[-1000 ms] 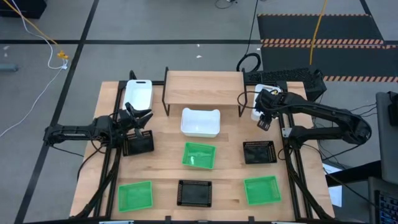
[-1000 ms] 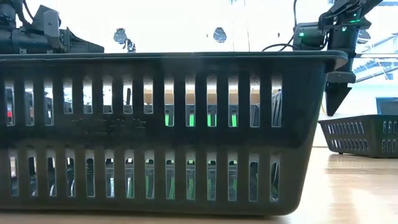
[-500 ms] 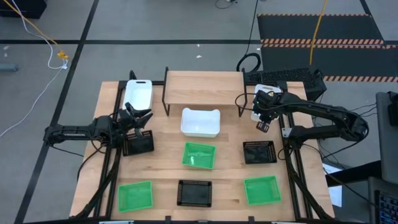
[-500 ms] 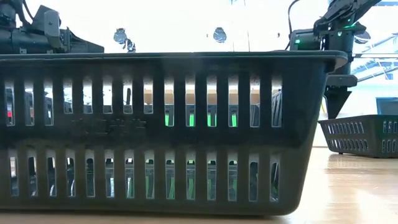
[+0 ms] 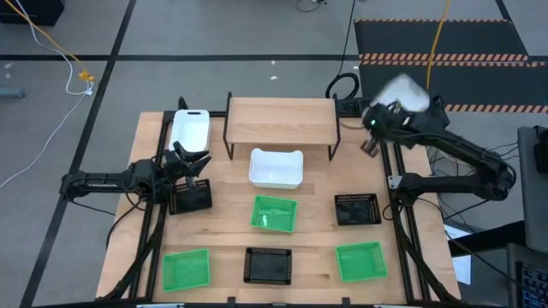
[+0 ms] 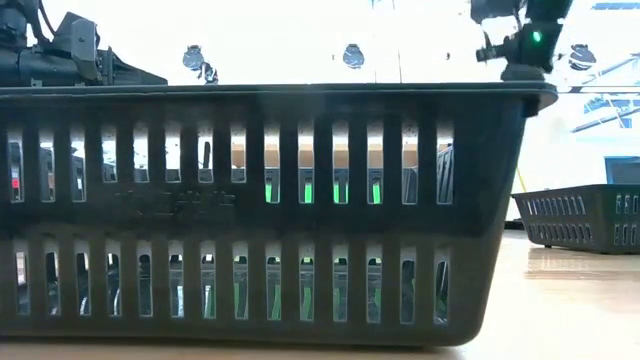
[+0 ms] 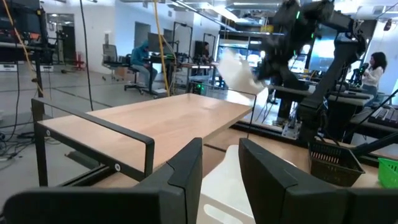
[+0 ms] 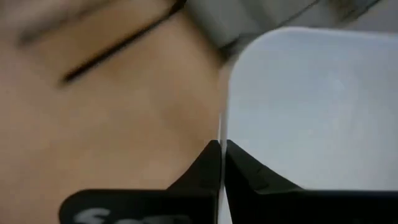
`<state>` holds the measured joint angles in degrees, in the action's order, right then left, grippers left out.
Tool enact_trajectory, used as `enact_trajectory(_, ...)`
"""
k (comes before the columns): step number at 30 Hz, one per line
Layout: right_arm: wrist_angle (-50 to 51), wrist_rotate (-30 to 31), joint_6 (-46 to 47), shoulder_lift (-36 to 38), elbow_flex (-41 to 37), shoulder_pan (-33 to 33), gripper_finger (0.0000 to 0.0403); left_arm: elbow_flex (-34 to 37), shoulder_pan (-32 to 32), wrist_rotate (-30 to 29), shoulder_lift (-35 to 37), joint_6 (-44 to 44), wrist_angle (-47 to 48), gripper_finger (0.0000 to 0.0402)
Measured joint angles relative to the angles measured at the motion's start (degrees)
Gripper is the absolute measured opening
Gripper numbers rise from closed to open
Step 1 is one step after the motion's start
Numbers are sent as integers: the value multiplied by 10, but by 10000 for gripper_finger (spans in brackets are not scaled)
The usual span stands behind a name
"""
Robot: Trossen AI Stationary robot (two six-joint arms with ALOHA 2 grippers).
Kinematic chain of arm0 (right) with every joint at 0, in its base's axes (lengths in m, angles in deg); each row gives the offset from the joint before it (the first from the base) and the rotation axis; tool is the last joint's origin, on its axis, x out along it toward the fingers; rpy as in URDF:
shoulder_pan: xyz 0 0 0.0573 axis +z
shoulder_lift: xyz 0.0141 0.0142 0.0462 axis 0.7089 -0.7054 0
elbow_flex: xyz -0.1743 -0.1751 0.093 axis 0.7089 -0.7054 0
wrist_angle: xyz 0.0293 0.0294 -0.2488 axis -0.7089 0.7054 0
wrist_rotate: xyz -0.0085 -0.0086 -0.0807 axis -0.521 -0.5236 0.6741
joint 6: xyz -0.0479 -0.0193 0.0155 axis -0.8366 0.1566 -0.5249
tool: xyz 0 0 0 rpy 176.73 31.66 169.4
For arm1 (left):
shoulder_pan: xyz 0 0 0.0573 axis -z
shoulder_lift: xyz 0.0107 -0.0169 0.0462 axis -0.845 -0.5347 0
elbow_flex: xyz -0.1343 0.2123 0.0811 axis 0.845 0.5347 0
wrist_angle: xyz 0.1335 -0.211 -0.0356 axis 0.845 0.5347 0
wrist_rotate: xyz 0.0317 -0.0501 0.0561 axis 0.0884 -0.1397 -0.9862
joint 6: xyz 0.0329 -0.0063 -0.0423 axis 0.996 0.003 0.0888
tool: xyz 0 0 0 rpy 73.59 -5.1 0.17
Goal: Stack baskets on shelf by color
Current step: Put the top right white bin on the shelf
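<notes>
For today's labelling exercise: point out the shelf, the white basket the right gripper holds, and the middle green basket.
shelf (image 5: 278,120), high view, bare wooden top.
white basket (image 5: 407,92), high view, its raised side.
right gripper (image 8: 222,163), right wrist view, between fingertips.
green basket (image 5: 274,214), high view, floor.

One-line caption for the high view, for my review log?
Right gripper lifts a white basket beside the empty shelf; left gripper waits over a black basket, other baskets scattered on the table.

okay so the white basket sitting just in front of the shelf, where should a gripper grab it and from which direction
Probably the rim. The white basket sits upright and open-topped in front of the shelf, so coming straight down with one finger inside and one outside a long wall should work. The wall facing away from the shelf has clear table before the green basket; its smooth sides offer nothing else to catch.
</notes>
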<state>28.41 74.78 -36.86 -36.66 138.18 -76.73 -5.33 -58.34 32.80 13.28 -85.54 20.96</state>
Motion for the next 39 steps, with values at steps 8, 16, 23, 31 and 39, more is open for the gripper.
enact_trajectory(8,-102,28,-130,-57,112,24,1,0,0,0,0,-4,-1,106)
enact_trajectory(16,-106,-34,-199,-204,219,102,0,0,0,-36,0,16,-2,106)
enact_trajectory(23,28,-79,-216,-316,363,150,0,0,0,-39,0,17,-1,106)
enact_trajectory(31,54,-184,-176,-335,369,153,0,0,0,-38,0,-14,35,106)
enact_trajectory(39,7,-182,-179,-335,320,147,0,0,0,-38,0,-20,35,106)
